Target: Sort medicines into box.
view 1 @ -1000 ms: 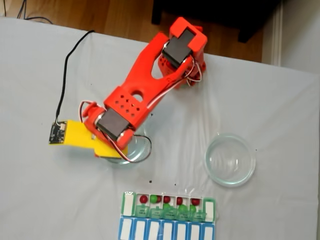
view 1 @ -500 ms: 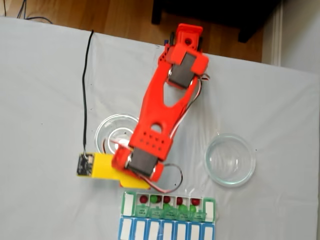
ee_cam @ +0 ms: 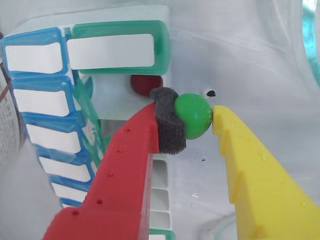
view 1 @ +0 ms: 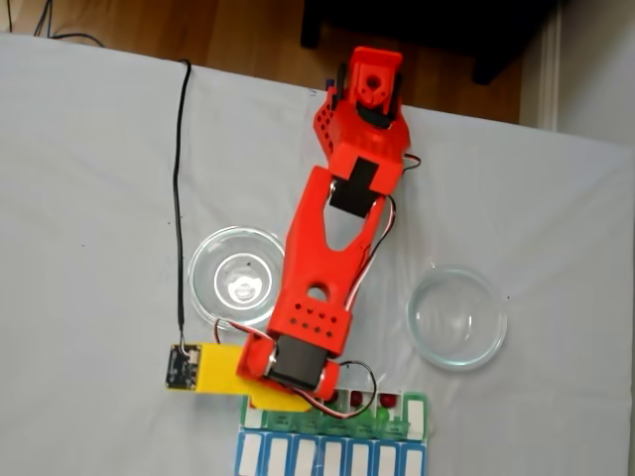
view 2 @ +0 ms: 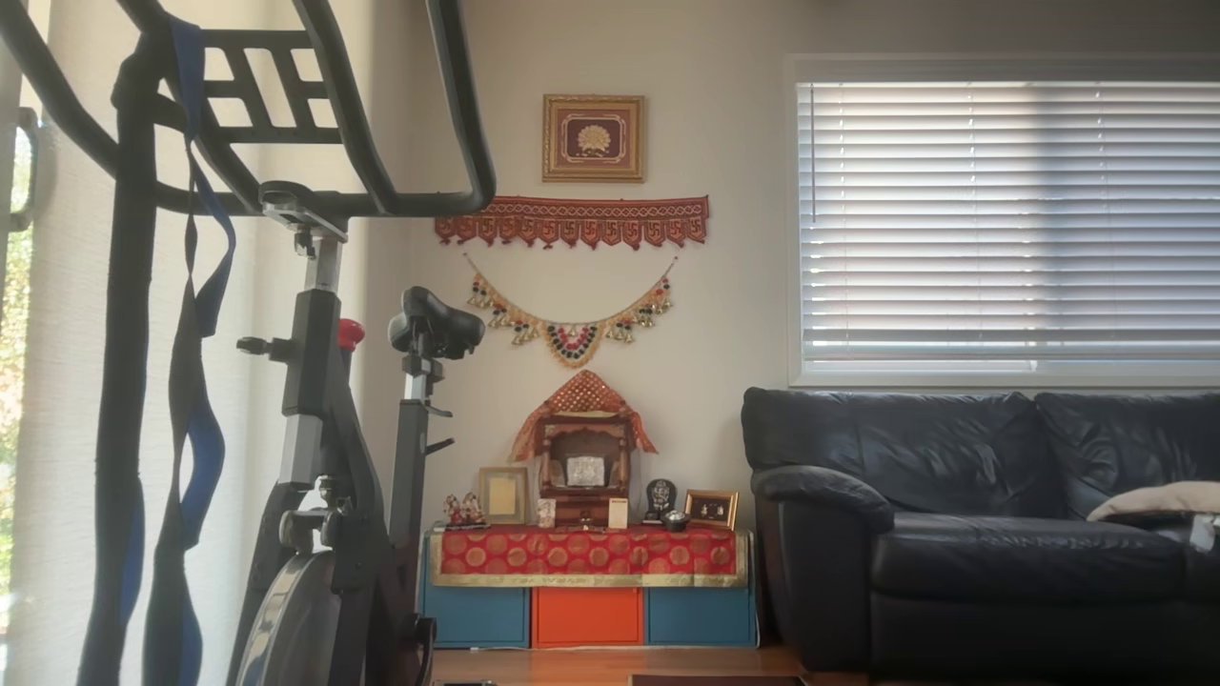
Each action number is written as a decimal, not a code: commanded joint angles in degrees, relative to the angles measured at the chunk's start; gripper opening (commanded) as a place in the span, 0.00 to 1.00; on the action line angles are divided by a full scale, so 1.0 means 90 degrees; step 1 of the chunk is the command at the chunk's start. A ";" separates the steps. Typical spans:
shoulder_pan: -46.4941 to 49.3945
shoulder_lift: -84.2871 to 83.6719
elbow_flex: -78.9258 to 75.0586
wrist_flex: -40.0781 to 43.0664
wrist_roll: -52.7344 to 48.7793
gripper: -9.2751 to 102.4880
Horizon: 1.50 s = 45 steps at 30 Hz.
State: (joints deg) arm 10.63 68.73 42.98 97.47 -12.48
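— What sits on the white table cloth [view 1: 89, 198]?
— Two clear glass dishes [view 1: 234, 275] [view 1: 457, 317], well apart, and a blue-framed row of white lids [view 1: 332, 457] at the near edge.
— And the room?
— An exercise bike [view 2: 315, 381], a black sofa [view 2: 982, 524] (under closed blinds [view 2: 1010, 219]).

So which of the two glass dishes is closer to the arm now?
The dish on the left in the fixed view: the red arm overlaps its rim, while the other dish lies apart, to the right.
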 commanded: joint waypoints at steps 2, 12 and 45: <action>-0.0234 -0.0176 -0.1289 0.0225 0.0068 0.09; -0.0225 -0.2480 -0.5107 0.1318 0.0273 0.09; -0.0361 -0.0918 -0.3164 0.1318 0.0264 0.09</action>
State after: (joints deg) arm 9.84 50.89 14.85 107.40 -9.67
